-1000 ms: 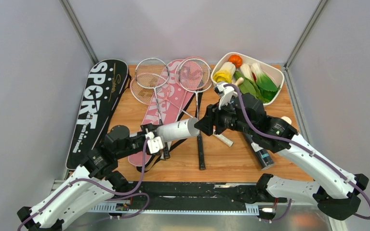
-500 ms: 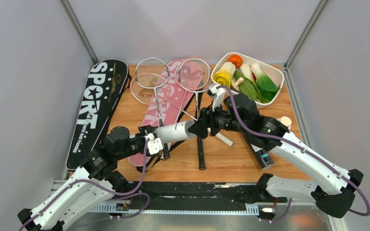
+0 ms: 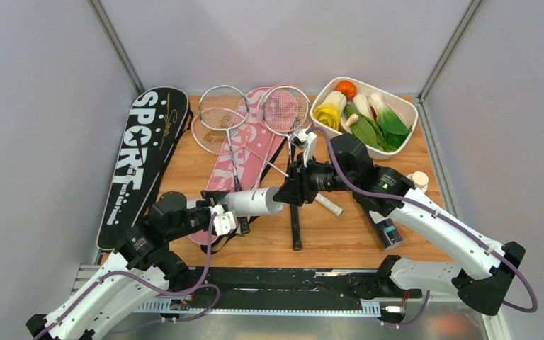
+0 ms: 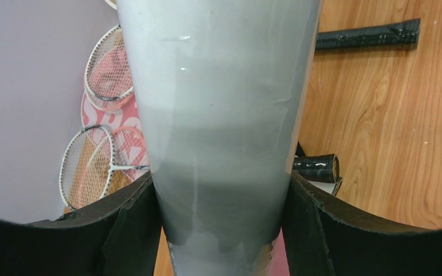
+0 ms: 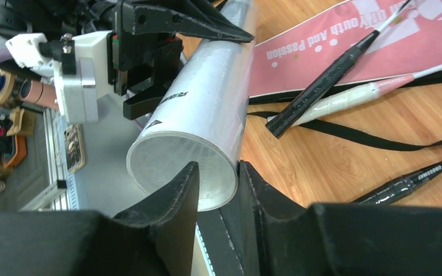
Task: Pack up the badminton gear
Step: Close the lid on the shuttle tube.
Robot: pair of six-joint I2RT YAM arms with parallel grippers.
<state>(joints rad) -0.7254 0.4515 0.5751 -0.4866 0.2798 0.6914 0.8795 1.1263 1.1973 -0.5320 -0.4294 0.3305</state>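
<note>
Two grippers on one white tube point(image 3: 255, 201), held above the counter point(image 3: 340, 234): left gripper point(image 3: 232, 212) clamps its body, right gripper point(image 5: 217, 190) pinches the open rim; opposing pulls could likely twist it loose or crush the rim.

We see a white tube point(image 3: 255, 201) with black lettering near its open rim, held between black fingers point(image 4: 132, 224). The long cover point(image 3: 142, 159) at the left is black with white "SPORT" lettering and white dots; the other cover point(image 3: 244, 145) is pink with white print. The rackets point(image 3: 283, 110) have thin white or pink frames and black or white grips. The wooden table point(image 3: 340, 237) is warm orange-brown, and the white bowl point(image 3: 404, 106) holds green, yellow and orange toy vegetables point(image 3: 368, 117)
</note>
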